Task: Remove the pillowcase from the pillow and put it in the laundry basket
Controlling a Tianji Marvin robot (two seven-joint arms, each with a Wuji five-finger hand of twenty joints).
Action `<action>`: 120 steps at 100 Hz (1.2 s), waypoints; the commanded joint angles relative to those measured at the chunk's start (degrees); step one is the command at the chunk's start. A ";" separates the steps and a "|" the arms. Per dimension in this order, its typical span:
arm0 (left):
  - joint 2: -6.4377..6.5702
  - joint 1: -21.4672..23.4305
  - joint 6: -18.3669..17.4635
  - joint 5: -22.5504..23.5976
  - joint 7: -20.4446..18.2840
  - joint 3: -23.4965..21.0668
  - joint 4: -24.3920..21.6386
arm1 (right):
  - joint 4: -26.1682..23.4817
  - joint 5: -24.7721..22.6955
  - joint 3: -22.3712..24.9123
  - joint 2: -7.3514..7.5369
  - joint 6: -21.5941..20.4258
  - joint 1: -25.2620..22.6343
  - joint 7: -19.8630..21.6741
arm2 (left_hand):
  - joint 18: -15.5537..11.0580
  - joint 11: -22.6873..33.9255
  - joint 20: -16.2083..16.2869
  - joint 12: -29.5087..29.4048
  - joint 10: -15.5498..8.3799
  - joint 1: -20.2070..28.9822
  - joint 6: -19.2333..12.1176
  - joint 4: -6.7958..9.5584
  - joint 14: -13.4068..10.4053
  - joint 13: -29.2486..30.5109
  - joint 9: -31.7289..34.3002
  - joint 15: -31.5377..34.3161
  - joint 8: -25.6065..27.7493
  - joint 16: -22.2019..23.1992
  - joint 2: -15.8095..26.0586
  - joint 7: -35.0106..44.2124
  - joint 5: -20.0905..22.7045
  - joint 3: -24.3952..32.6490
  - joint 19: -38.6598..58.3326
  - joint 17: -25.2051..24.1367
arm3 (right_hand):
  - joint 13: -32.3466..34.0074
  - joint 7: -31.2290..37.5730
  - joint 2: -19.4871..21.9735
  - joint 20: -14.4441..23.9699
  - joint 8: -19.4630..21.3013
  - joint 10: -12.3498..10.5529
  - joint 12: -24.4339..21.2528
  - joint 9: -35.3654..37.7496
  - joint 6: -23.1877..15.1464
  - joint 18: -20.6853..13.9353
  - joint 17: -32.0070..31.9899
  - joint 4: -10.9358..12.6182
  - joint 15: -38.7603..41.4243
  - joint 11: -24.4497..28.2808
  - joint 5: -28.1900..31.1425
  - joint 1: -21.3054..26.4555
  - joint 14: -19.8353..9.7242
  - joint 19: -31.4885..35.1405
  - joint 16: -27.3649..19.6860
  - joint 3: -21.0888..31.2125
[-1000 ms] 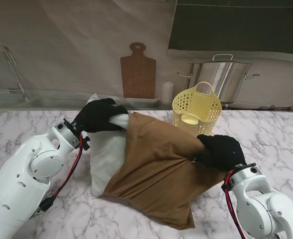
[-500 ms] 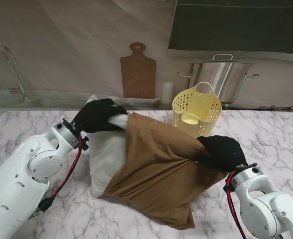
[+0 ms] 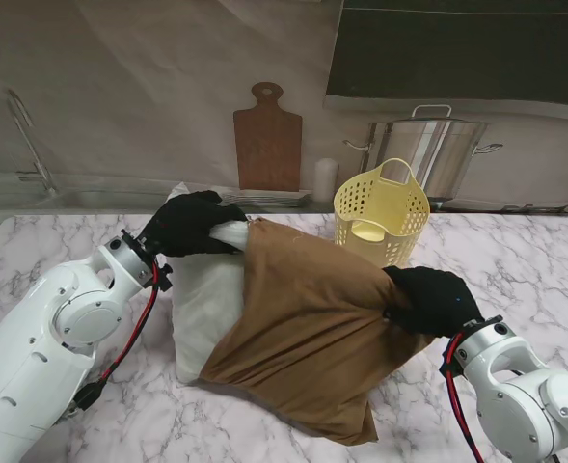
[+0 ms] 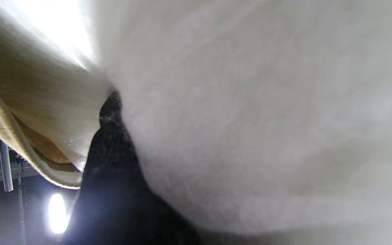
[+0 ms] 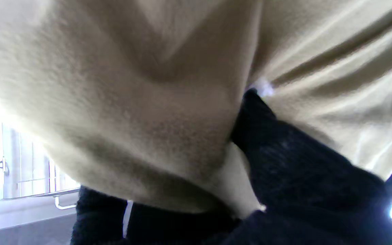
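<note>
Blurred white pillow (image 4: 267, 119) fabric fills the left wrist view, the brown pillowcase (image 3: 312, 328) hides most of the pillow and the right hand's (image 3: 430, 299) fingertips, and both arms are cut off.

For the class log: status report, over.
Left hand shut on pillow. Right hand shut on pillowcase, partly off. Basket beyond, path unobstructed.

Stand view evenly lit, sharp — wrist views blurred, glaring.
</note>
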 commanded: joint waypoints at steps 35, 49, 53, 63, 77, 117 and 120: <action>0.31 0.33 1.15 0.94 0.02 -2.03 0.69 | 2.09 -5.66 0.72 -1.34 3.78 -2.64 -10.85 | -1.86 3.15 1.33 1.41 -0.13 10.75 -3.62 4.92 -1.17 1.83 1.63 2.95 1.77 1.87 5.07 5.44 0.52 8.84 69.81 0.45 | 10.64 21.71 4.91 -0.90 -2.43 0.46 11.40 7.45 -11.83 -1.77 9.94 -0.87 15.30 8.17 14.63 10.48 -6.21 9.43 3.27 5.55; 0.42 -0.03 1.71 0.78 -0.56 -1.62 2.17 | 2.84 -3.90 1.15 -2.04 4.33 -3.75 -15.30 | -1.90 3.34 1.37 1.51 -0.09 10.64 -3.64 4.93 -1.17 1.98 1.74 3.11 1.85 1.94 4.95 5.55 0.58 8.87 69.92 0.54 | 10.54 21.64 4.16 -1.64 2.07 0.34 13.64 7.26 -13.09 -1.49 10.76 -1.18 19.10 10.27 17.74 10.74 -6.72 10.45 2.56 7.85; 0.47 -0.23 1.97 0.69 -0.81 -1.37 2.76 | 2.86 -3.56 1.41 -2.15 4.41 -4.22 -15.75 | -1.96 3.35 1.37 1.52 -0.05 10.70 -3.64 4.94 -1.18 2.00 1.73 3.14 1.85 1.95 4.88 5.55 0.56 8.91 69.95 0.60 | 10.57 22.23 4.23 -1.70 2.93 0.09 14.56 7.12 -13.55 -1.45 10.83 -1.08 19.62 10.91 18.30 10.73 -6.99 10.53 2.55 8.13; 0.48 -0.77 2.67 0.39 -0.89 -0.65 4.35 | 3.17 -2.35 1.72 -2.30 4.49 -4.88 -15.95 | -2.01 3.39 1.36 1.56 -0.02 10.64 -3.61 4.96 -1.14 1.98 1.67 3.17 1.85 1.96 4.95 5.54 0.47 8.99 69.91 0.55 | 10.61 23.97 4.09 -1.75 6.39 0.30 17.31 7.25 -14.44 -1.08 11.14 -0.94 22.17 12.10 20.47 10.74 -7.45 11.00 2.78 9.44; 0.44 -0.93 3.12 0.46 -0.37 -0.63 5.24 | 4.02 -1.85 1.87 -2.51 4.99 -5.47 -17.22 | -1.92 3.40 1.39 1.57 -0.06 10.70 -3.54 4.94 -1.13 1.96 1.62 3.18 1.84 1.96 4.93 5.55 0.45 9.03 69.95 0.57 | 10.58 27.04 4.08 -1.86 13.35 0.53 20.70 7.36 -15.10 -0.02 11.72 -0.85 26.66 13.27 23.15 10.77 -8.40 11.61 3.04 11.46; 0.70 -1.38 4.00 0.11 -1.61 -1.07 7.74 | 4.21 -0.93 4.81 -3.36 5.71 -10.52 -21.33 | -1.93 3.39 1.42 1.56 0.00 10.67 -3.56 4.95 -1.04 1.96 1.67 3.21 1.76 1.95 4.84 5.50 0.51 9.20 69.95 0.53 | 10.54 28.93 4.27 -2.03 18.57 0.27 22.30 6.85 -15.49 0.23 12.31 -1.02 28.38 14.12 24.10 11.00 -8.83 11.83 2.87 12.23; 0.74 -1.42 4.15 0.18 -1.70 -1.00 8.06 | 4.15 -0.91 5.10 -3.44 5.83 -11.01 -21.65 | -1.91 3.40 1.43 1.56 -0.03 10.65 -3.62 4.92 -1.03 1.93 1.68 3.20 1.79 1.95 4.87 5.53 0.56 9.16 69.95 0.52 | 10.54 28.91 4.32 -2.04 18.69 0.30 22.32 6.91 -15.48 0.26 12.33 -1.02 28.41 14.16 24.10 10.99 -8.82 11.83 2.86 12.25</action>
